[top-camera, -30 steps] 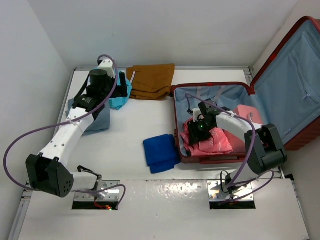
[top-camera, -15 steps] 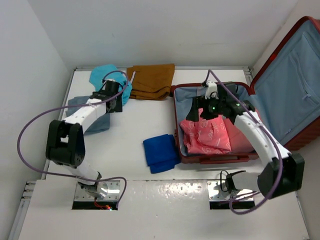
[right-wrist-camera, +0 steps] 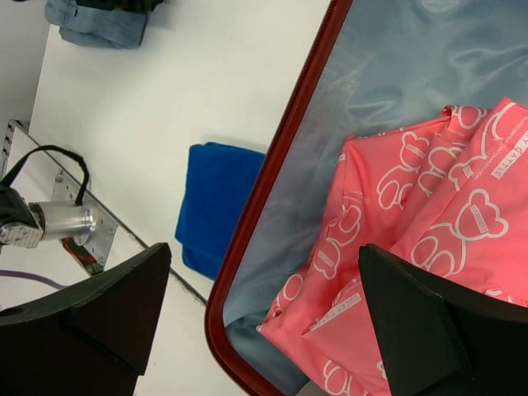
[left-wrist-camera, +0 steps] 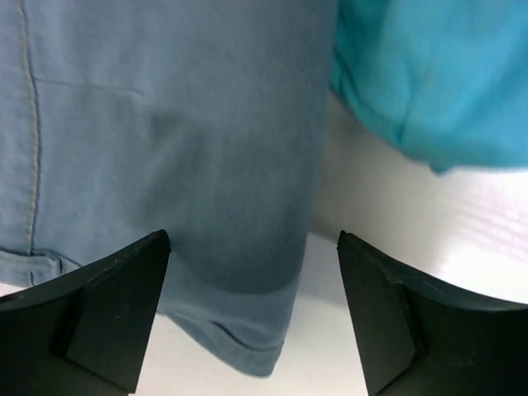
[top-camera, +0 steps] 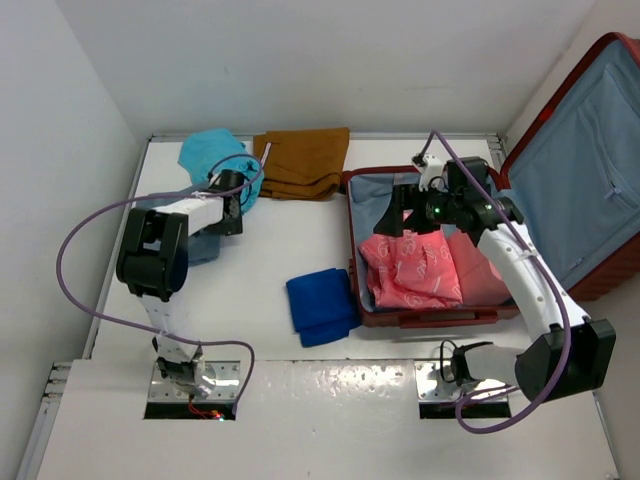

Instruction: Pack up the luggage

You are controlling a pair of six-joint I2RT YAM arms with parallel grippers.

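right arm (top-camera: 520,265): jaws opened, lifted off pink garment (top-camera: 415,270) | left arm (top-camera: 190,208): lowered over grey-blue garment

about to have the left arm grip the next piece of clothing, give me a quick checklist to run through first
1. Left gripper open: ok, jaws wide and holding nothing.
2. Left gripper lined up over the grey-blue garment: ok, its edge lies between the fingers.
3. Grey-blue garment clear of the teal cloth: cannot tell, they meet at the top of the left wrist view.
4. Right gripper open: ok, holding nothing.
5. Pink garment inside the luggage: ok.
6. Everything packed: not ok, blue folded cloth and brown garment lie on the table.
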